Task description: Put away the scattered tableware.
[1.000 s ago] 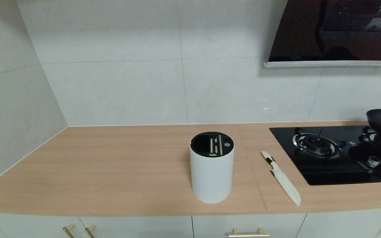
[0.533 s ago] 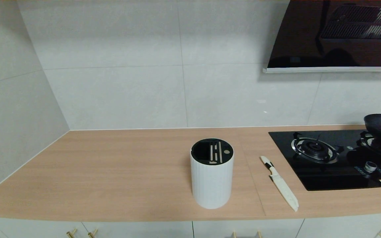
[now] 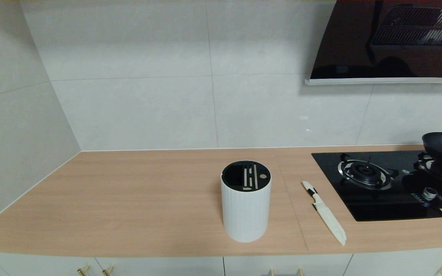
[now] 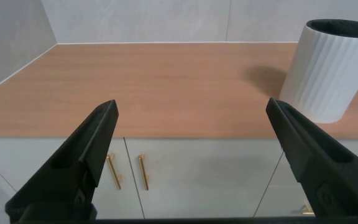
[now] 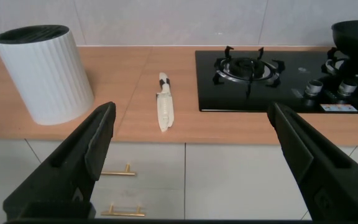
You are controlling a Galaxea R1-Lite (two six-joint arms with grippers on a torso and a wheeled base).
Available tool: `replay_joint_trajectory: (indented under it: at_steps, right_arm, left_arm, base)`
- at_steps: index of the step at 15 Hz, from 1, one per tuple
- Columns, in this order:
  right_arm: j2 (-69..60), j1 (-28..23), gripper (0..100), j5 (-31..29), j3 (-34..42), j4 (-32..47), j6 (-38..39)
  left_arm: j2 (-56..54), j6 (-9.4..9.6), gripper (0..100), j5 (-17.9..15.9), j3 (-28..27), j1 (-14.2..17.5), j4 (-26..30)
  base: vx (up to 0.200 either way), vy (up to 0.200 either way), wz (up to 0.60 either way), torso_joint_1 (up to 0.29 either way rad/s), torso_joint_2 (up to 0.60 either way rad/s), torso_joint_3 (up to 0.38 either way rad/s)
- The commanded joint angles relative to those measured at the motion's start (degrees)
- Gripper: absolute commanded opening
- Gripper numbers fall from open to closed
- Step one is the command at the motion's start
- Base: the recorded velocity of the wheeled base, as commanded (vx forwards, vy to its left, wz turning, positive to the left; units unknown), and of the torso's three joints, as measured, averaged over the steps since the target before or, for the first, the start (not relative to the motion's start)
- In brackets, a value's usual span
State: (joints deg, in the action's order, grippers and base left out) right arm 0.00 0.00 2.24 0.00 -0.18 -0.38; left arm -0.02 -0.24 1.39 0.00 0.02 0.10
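Knife (image 3: 324, 209) lies flat near the counter (image 3: 129, 199) front edge, between holder (image 3: 246, 207) at left and hob (image 3: 382, 188) at right, wide surface extending left; left tool (image 4: 191, 109) and right tool (image 5: 191, 109), both spread, hang before that edge, apart from knife.

The head camera shifts from a second ago: holder (image 3: 246, 207), knife (image 3: 324, 212) and desk (image 3: 129, 199) all sit lower in view together, and less cabinet front (image 3: 167, 266) shows.

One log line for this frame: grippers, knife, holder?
left gripper: open, empty | right gripper: open, empty | white-bladed knife: flat on wooden countertop, between white ribbed cylindrical holder and black gas hob | holder: upright
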Motion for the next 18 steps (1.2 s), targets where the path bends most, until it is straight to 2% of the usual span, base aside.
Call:
replay_joint_trajectory:
  at_steps: [1,4,6,8,9,10,13,17,18]
  right_arm:
    - [0.1,0.0,100,0.0,0.0,0.0,-0.1]
    - [0.0,0.1,100,-0.5,0.0,-0.3,-1.5]
    - [0.1,0.1,100,0.1,-5.2,-2.4,1.1]
    - [2.5,0.5,100,2.8,-8.3,0.6,2.4]
    - [8.2,1.0,100,5.8,-11.2,4.5,1.2]
    - [12.8,1.3,100,6.4,-12.7,5.6,-0.5]
    - [32.3,2.8,100,6.2,-16.8,4.6,-1.3]
    - [54.7,8.7,100,2.4,-22.2,-2.6,-1.2]
    - [62.6,9.0,100,2.1,-23.8,-7.6,-1.2]
  left_arm:
    - [0.0,-0.02,100,0.0,0.0,0.1,0.0]
    - [0.0,0.16,100,0.0,0.0,0.0,0.0]
    - [0.0,0.07,100,0.1,0.0,0.1,0.0]
    - [0.0,0.07,100,0.0,0.0,0.1,0.0]
    - [0.0,0.07,100,0.0,0.0,0.1,0.0]
    - [0.0,0.07,100,0.1,0.0,0.0,0.0]
    - [0.0,0.07,100,0.0,0.0,0.1,0.0]
    - [0.0,0.07,100,0.1,0.0,0.0,0.0]
    - [0.0,0.07,100,0.1,0.0,0.0,0.0]
  base:
    - [0.0,0.0,0.0,0.0,0.0,0.0]
    - [0.0,0.0,0.0,0.0,0.0,0.0]
    - [0.0,0.0,0.0,0.0,0.0,0.0]
    - [0.0,0.0,0.0,0.0,0.0,0.0]
    - [0.0,0.0,0.0,0.0,0.0,0.0]
    - [0.0,0.0,0.0,0.0,0.0,0.0]
    - [0.0,0.0,0.0,0.0,0.0,0.0]
    - [0.0,0.0,0.0,0.0,0.0,0.0]
    - [0.0,0.0,0.0,0.0,0.0,0.0]
